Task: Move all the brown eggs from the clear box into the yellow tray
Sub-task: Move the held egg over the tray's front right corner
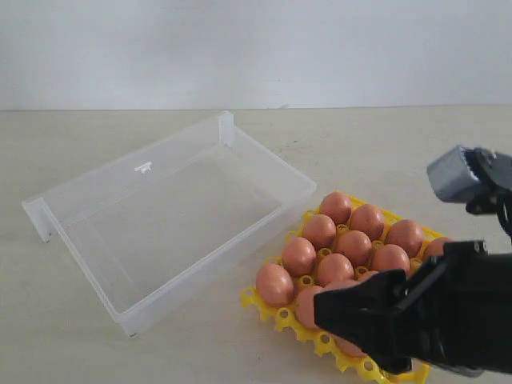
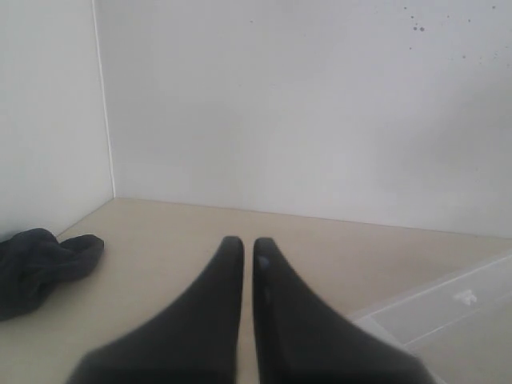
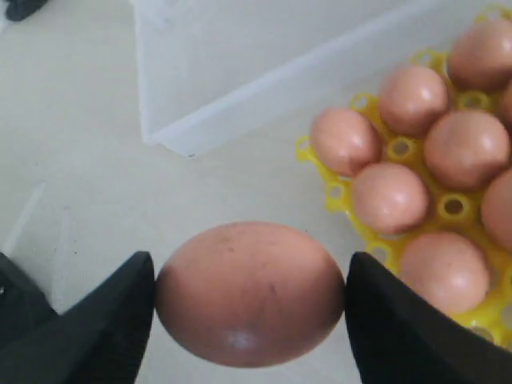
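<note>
One brown egg [image 3: 250, 294] pinched between the right gripper [image 3: 250, 268] fingers, both pads on the shell. Gripper sits at the 5 o'clock side of the yellow tray [image 1: 278, 317]. Other brown eggs [image 1: 354, 246] seated in tray cups. Clear box [image 1: 168, 216] at tray's 10 o'clock, just beside. Left gripper [image 2: 248, 250]: jaws pressed nearly together, gripping nothing

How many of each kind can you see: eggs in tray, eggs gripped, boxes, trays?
brown eggs in the yellow tray, unobstructed: 10 (arm hides more)
held brown egg, in the right gripper: 1
clear box, empty: 1
yellow tray: 1
total: 13
</note>
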You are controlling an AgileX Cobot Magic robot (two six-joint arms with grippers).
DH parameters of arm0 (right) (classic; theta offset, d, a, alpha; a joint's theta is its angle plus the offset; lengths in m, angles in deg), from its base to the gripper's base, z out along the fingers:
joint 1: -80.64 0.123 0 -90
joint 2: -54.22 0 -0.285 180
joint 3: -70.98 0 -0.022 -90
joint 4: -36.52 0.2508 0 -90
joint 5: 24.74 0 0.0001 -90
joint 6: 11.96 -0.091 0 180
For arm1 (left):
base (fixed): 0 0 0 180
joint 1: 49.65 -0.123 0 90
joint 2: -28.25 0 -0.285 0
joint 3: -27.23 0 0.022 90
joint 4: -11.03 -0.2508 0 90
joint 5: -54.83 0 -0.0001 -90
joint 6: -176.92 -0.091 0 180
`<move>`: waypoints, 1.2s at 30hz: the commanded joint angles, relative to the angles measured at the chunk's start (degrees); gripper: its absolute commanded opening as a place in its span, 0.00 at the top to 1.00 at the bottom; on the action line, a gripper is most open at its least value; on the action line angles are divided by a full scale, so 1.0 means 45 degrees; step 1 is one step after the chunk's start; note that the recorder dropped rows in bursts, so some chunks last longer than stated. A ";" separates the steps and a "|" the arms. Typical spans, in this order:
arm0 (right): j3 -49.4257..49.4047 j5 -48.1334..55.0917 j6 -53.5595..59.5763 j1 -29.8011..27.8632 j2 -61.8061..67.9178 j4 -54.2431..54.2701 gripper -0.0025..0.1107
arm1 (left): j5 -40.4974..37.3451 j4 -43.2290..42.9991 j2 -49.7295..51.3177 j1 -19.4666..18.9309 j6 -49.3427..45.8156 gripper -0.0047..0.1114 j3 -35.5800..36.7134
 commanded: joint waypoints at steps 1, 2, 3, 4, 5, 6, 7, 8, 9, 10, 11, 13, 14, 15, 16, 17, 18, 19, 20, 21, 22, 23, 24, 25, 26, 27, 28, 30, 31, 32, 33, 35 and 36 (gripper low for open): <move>-0.1288 -0.1222 -0.0717 -0.0119 0.0008 0.1429 0.98 | 0.0099 -0.0002 -0.0051 0.0010 -0.0030 0.92 -0.0042; -0.1419 -0.1222 -0.0717 -0.0119 0.0008 0.1549 0.98 | 0.0099 -0.0002 -0.0051 0.0010 -0.0030 0.92 -0.0042; -0.1579 -0.1194 -0.0850 -0.0119 0.0008 0.1582 0.98 | 0.0099 -0.0002 -0.0051 0.0010 -0.0030 0.92 -0.0042; -0.1740 -0.1173 -0.0946 -0.0119 0.0008 0.1582 0.98 | 0.0099 -0.0002 -0.0051 0.0010 -0.0030 0.92 -0.0042; -0.1873 -0.1273 -0.0891 -0.0119 0.0008 0.1521 0.98 | 0.0099 -0.0002 -0.0051 0.0010 -0.0030 0.92 -0.0042; -0.2031 -0.1450 -0.0616 -0.0119 0.0008 0.1219 0.98 | 0.0099 -0.0002 -0.0051 0.0010 -0.0030 0.92 -0.0042; -0.2163 -0.1662 -0.0319 -0.0119 0.0008 0.0705 0.98 | 0.0099 -0.0002 -0.0051 0.0010 -0.0030 0.92 -0.0042; -0.2246 -0.1786 -0.0130 -0.0119 0.0008 0.0252 0.98 | 0.0099 -0.0002 -0.0051 0.0010 -0.0030 0.92 -0.0042; -0.2256 -0.1855 -0.0029 -0.0119 0.0008 -0.0384 0.98 | 0.0099 -0.0002 -0.0051 0.0010 -0.0030 0.92 -0.0042; -0.2256 -0.1855 0.0054 -0.0119 0.0008 -0.0795 0.98 | 0.0099 -0.0002 -0.0051 0.0010 -0.0030 0.92 -0.0042; -0.2256 -0.1855 0.0109 -0.0119 0.0008 -0.1252 0.98 | 0.0099 -0.0002 -0.0051 0.0010 -0.0030 0.92 -0.0042; -0.2256 -0.1878 0.0283 -0.0119 0.0008 -0.2081 0.98 | 0.0099 -0.0002 -0.0051 0.0010 -0.0030 0.92 -0.0042; -0.2256 -0.1878 0.0356 -0.0119 0.0008 -0.2576 0.98 | 0.0099 -0.0002 -0.0051 0.0010 -0.0030 0.92 -0.0042; -0.2256 -0.1878 0.0385 -0.0119 0.0008 -0.3021 0.98 | 0.0099 -0.0002 -0.0051 0.0010 -0.0030 0.92 -0.0042; -0.2256 -0.1878 0.0385 -0.0119 0.0008 -0.3368 0.98 | 0.0099 -0.0002 -0.0051 0.0010 -0.0030 0.92 -0.0042; -0.2256 -0.1950 0.0385 -0.0119 0.0008 -0.3453 0.98 | 0.0099 -0.0002 -0.0051 0.0010 -0.0030 0.92 -0.0042; -0.2256 -0.2023 0.0385 -0.0119 0.0008 -0.3475 0.98 | 0.0099 -0.0002 -0.0051 0.0010 -0.0030 0.92 -0.0042; -0.2256 -0.2170 0.0540 -0.0119 0.0008 -0.3473 0.98 | 0.0099 -0.0002 -0.0051 0.0010 -0.0030 0.92 -0.0042; -0.2256 -0.2289 0.0760 -0.0119 0.0008 -0.3473 0.98 | 0.0099 -0.0002 -0.0051 0.0010 -0.0030 0.92 -0.0042; -0.2256 -0.2361 0.0910 -0.0119 0.0008 -0.3473 0.98 | 0.0099 -0.0002 -0.0051 0.0010 -0.0030 0.92 -0.0042; -0.2256 -0.2465 0.1113 -0.0119 0.0008 -0.3473 0.98 | 0.0099 -0.0002 -0.0051 0.0010 -0.0030 0.92 -0.0042; -0.2256 -0.2465 0.1266 -0.0119 0.0032 -0.3473 0.98 | 0.0099 -0.0002 -0.0051 0.0010 -0.0030 0.92 -0.0042; -0.2256 -0.2465 0.1406 -0.0119 0.0070 -0.3473 0.98 | 0.0099 -0.0002 -0.0051 0.0010 -0.0030 0.92 -0.0042; -0.2256 -0.2465 0.1611 -0.0119 0.0155 -0.3473 0.98 | 0.0099 -0.0002 -0.0051 0.0010 -0.0030 0.92 -0.0042; -0.2256 -0.2465 0.1782 -0.0119 0.0293 -0.3473 0.98 | 0.0099 -0.0002 -0.0051 0.0010 -0.0030 0.92 -0.0042; -0.2256 -0.2465 0.2003 -0.0119 0.0448 -0.3473 0.98 | 0.0099 -0.0002 -0.0051 0.0010 -0.0030 0.92 -0.0042; -0.2256 -0.2465 0.2222 -0.0119 0.0723 -0.3473 0.98 | 0.0099 -0.0002 -0.0051 0.0010 -0.0030 0.92 -0.0042; -0.2199 -0.2491 0.2722 -0.0119 0.1230 -0.3473 0.98 | 0.0099 -0.0002 -0.0051 0.0010 -0.0030 0.92 -0.0042; -0.2061 -0.2463 0.3044 -0.0119 0.1532 -0.3473 0.98 | 0.0099 -0.0002 -0.0051 0.0010 -0.0030 0.92 -0.0042; -0.1930 -0.2443 0.3405 -0.0119 0.1775 -0.3473 0.98 | 0.0099 -0.0002 -0.0051 0.0010 -0.0030 0.92 -0.0042; -0.1616 -0.2412 0.4368 -0.0119 0.2189 -0.3505 0.98 | 0.0099 -0.0002 -0.0051 0.0010 -0.0030 0.92 -0.0042; -0.0922 -0.1913 0.6077 -0.0119 0.2735 -0.4648 0.98 | 0.0099 -0.0002 -0.0051 0.0010 -0.0030 0.92 -0.0042; -0.0796 -0.1615 0.6078 -0.0119 0.2779 -0.5477 0.98 | 0.0099 -0.0002 -0.0051 0.0010 -0.0030 0.92 -0.0042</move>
